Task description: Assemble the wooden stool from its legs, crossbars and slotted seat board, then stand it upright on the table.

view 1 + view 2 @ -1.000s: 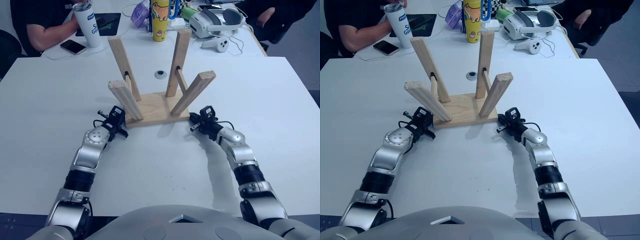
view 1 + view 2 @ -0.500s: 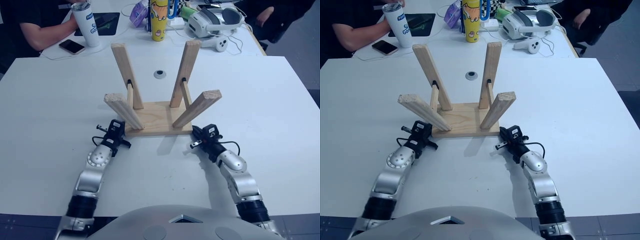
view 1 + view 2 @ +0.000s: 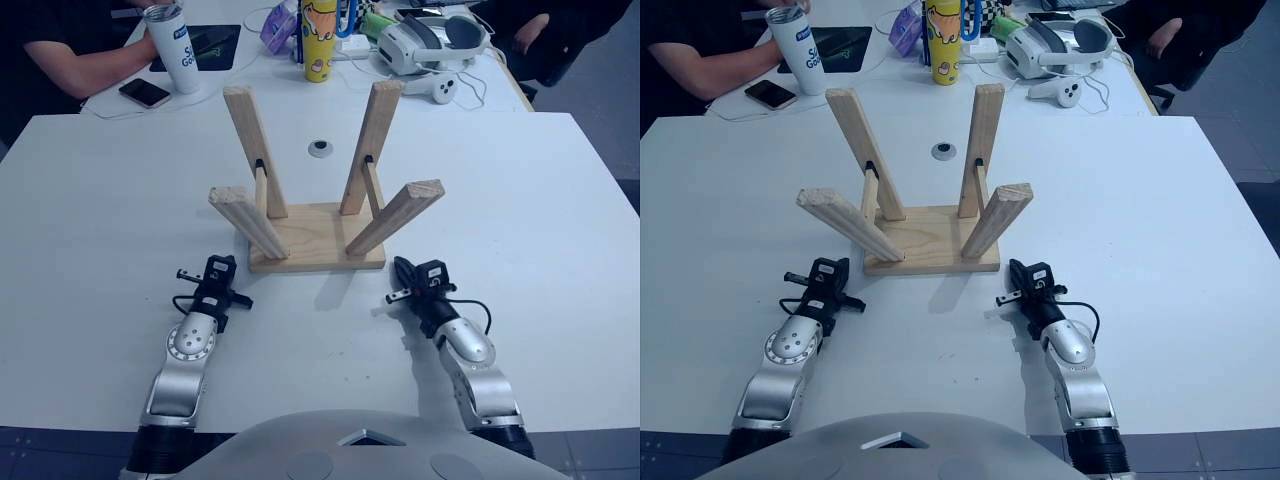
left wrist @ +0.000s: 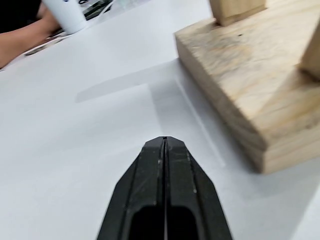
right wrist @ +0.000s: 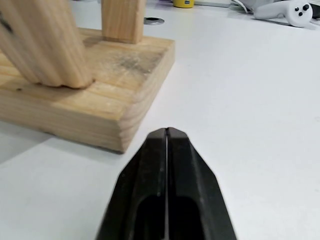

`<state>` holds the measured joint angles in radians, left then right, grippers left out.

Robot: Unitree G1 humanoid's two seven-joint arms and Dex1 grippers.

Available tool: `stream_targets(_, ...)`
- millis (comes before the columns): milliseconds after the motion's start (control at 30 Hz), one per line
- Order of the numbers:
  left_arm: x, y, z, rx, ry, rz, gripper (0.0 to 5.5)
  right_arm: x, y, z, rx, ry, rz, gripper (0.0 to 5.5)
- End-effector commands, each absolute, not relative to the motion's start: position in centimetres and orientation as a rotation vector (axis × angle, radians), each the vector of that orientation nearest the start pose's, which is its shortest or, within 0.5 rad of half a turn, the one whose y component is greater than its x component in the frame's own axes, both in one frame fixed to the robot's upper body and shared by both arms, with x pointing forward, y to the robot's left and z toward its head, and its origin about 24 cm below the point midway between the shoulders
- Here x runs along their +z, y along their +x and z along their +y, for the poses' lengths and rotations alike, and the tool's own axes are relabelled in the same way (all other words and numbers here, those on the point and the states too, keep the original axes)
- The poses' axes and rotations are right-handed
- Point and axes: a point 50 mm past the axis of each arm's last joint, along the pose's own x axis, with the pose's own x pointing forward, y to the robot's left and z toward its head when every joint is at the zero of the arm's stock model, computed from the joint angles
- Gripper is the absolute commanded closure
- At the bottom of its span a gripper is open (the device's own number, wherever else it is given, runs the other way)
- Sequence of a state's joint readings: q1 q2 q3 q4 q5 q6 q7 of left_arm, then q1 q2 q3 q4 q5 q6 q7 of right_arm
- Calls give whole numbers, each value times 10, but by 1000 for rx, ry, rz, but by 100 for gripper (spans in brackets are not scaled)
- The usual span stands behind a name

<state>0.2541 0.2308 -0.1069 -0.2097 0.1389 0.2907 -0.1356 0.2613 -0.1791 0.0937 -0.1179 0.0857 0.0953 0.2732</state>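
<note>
1 upturned stool (image 3: 300, 246), 4 legs (image 3: 372, 140) up, left gripper (image 4: 165, 143) pinched closed near left corner of seat board (image 4: 250, 75), right gripper (image 5: 167, 132) likewise near right corner.

pale tan stool (image 3: 320, 240), white table (image 3: 540, 260), yellow cup (image 3: 319, 45), white tumbler (image 3: 175, 50).

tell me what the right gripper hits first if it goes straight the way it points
Probably the side edge of the seat board; the right gripper angles slightly toward it. Depth is unclear, so it might just miss.

Bright, even light from above; the stool (image 3: 315, 236) casts a soft shadow on the table (image 3: 530, 200).
</note>
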Motion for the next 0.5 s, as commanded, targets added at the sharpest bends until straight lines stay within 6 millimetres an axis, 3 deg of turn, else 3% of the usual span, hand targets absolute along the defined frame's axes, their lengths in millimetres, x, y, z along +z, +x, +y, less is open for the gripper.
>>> stream_targets(33, -12, 193, 165, -261, 327, 484, 547, 1, 199, -154, 318, -41, 278, 550)
stream_targets(300, -11, 192, 154, -378, 341, 487, 547, 3, 204, -139, 408, -39, 258, 550)
stream_targets(500, 34, 204, 128, -490, 209, 192, 547, 23, 196, -119, 609, 6, 195, 550)
